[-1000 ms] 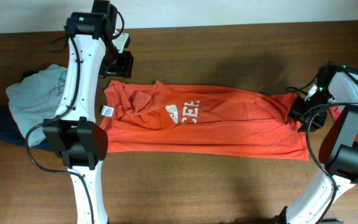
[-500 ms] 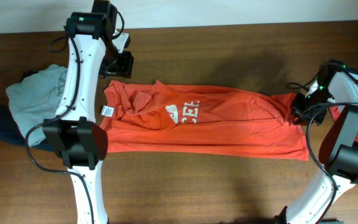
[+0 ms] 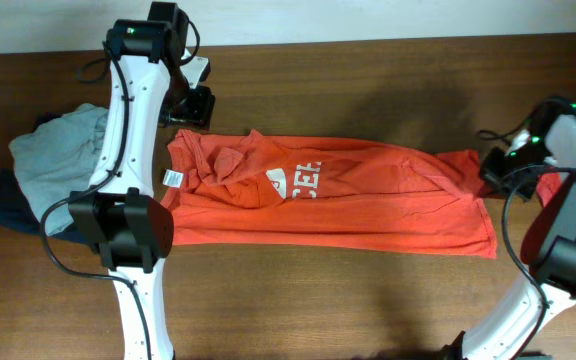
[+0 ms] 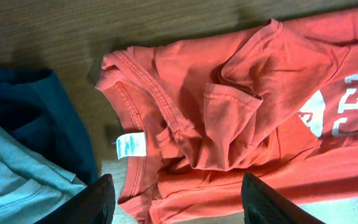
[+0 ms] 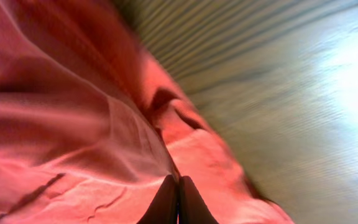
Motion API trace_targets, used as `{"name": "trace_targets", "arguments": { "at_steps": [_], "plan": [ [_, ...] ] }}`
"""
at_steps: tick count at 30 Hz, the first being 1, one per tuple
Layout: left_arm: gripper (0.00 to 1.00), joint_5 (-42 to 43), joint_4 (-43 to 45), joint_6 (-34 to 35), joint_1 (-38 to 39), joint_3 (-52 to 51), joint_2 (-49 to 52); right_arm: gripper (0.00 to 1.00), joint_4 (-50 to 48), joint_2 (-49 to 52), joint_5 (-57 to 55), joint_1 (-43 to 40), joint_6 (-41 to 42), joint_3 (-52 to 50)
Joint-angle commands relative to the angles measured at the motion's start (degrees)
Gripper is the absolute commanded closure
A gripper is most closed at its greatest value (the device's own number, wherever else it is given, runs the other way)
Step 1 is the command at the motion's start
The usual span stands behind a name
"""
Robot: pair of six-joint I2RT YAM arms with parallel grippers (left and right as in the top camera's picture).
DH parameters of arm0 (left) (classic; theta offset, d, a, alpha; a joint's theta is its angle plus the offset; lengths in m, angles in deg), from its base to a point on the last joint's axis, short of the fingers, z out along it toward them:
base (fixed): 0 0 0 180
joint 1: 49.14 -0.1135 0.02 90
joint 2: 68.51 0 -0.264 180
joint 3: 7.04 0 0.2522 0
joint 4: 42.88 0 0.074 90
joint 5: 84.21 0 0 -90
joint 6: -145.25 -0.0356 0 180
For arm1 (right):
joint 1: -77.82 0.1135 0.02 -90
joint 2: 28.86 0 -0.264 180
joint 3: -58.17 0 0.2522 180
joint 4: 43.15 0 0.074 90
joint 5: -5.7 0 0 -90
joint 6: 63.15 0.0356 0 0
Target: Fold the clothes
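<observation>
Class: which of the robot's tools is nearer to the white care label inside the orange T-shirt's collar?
Left. The left tool hovers open by the care label; the right tool grips the orange T-shirt at its far hem.

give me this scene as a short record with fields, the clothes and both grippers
shirt: orange T-shirt spread in a long strip across the table, white lettering up, a sleeve folded in over the chest
collar end: toward the left arm
pile: grey-blue garment over navy garment, left of the shirt
left gripper: open, above the collar, holding nothing
right gripper: shut, seemingly pinching the shirt's hem end
</observation>
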State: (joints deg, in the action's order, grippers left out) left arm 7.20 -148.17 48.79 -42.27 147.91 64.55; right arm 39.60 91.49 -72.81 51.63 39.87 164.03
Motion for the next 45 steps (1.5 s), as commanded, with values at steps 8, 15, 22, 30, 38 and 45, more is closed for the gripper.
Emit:
{"name": "trace_targets", "arguments": {
  "at_steps": [8,15,22,30,38,45],
  "plan": [
    [0.34,5.88,1.75,-5.05,-0.39,-1.73,-1.51,0.96,2.16,-3.82,0.13,-2.67,-2.25,2.54],
    [0.31,12.92,9.07,-11.26,0.72,-10.8,-1.51,0.96,2.16,-3.82,0.15,-2.67,-2.25,2.54],
    [0.3,13.66,19.52,-11.89,3.48,-22.51,-1.51,0.96,2.21,-3.82,0.17,-2.67,-2.25,2.54],
    [0.38,10.51,21.14,-12.79,4.22,-25.4,-1.49,0.96,2.19,-3.82,1.66,-2.67,-2.25,2.54],
    [0.43,8.15,23.43,-12.96,4.17,-28.79,-1.49,0.96,2.19,-3.82,2.12,-2.67,-2.25,2.54],
    [1.0,4.59,22.01,-12.87,4.09,-28.72,-1.92,0.96,2.21,-3.82,2.08,-2.71,-2.27,2.54]
  ]
}}
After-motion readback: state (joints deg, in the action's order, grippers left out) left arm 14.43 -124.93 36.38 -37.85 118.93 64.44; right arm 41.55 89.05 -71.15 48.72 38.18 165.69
